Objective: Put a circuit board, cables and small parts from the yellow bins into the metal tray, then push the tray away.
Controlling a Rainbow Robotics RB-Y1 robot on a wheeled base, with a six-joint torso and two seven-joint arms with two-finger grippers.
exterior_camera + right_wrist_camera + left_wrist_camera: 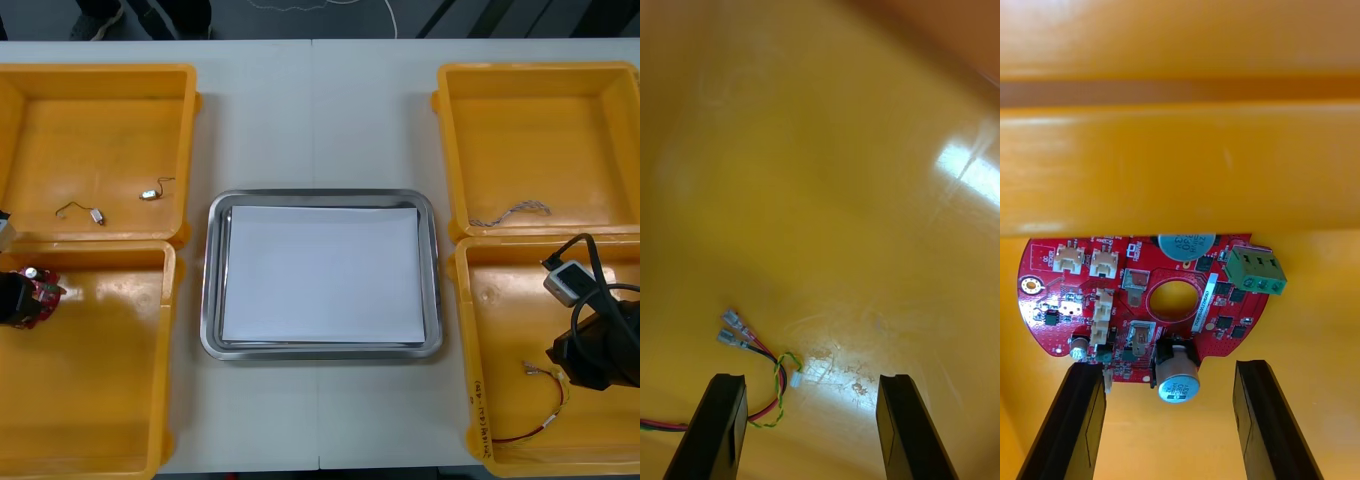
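Circuit board [1124,311] is lying left of the metal tray [207,300]; your left end effector [1169,367] is straddling its edge, released, and your right end effector [812,379] is hovering released over the red and yellow cable [769,361], both readying grasps.

place: assembly workshop | cues: yellow bins [100,130], metal tray [212,280], circuit board [1225,307]

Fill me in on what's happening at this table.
Both arms are at the near bins. The left gripper, open, sits at a red circuit board in the near left bin; the right gripper, open, hovers over a red and yellow cable in the near right bin. The metal tray between them has no parts yet.
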